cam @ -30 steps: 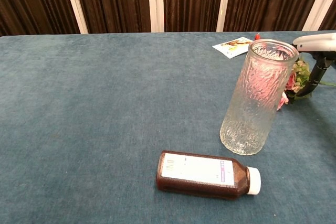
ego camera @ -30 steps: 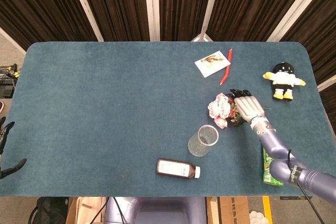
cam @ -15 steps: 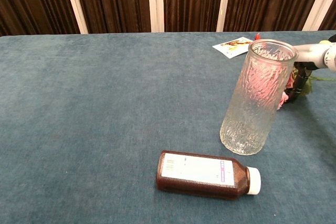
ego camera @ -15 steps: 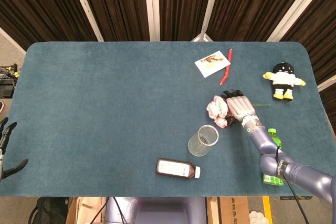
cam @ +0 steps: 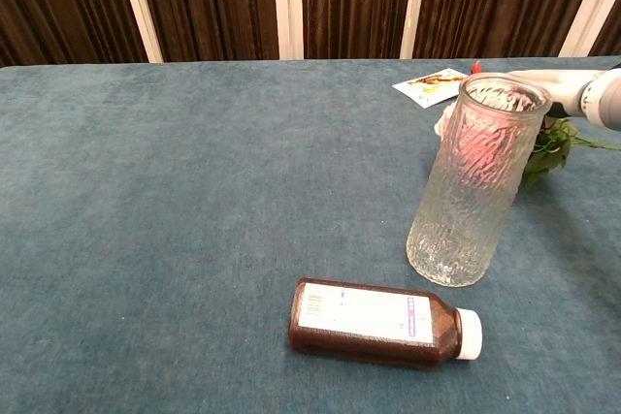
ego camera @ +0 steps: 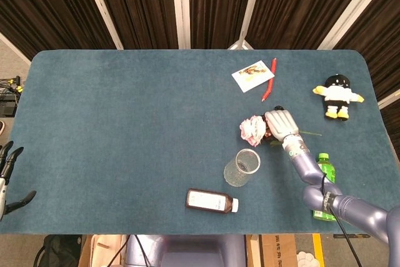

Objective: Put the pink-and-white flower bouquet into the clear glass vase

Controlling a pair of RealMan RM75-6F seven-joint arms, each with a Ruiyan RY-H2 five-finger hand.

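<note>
The pink-and-white bouquet (ego camera: 252,129) is just up and right of the clear glass vase (ego camera: 241,168), its green stem (ego camera: 310,133) trailing right. My right hand (ego camera: 280,123) grips the bouquet just behind the blooms. In the chest view the tall textured vase (cam: 475,181) stands upright and empty, with the pink blooms blurred behind its glass and green leaves (cam: 545,143) showing to its right. The right forearm (cam: 582,92) reaches in from the right edge. My left hand (ego camera: 9,176) hangs off the table's left edge, fingers apart, holding nothing.
A brown medicine bottle (ego camera: 211,201) lies on its side in front of the vase. A green bottle (ego camera: 325,186) lies near the right front edge under my right arm. A card (ego camera: 253,76), a red pen (ego camera: 269,79) and a penguin toy (ego camera: 337,96) sit farther back.
My right hand has closed on the bouquet and carried it left, toward the vase. The arm's shift has uncovered the green bottle. The left hand barely moved.
</note>
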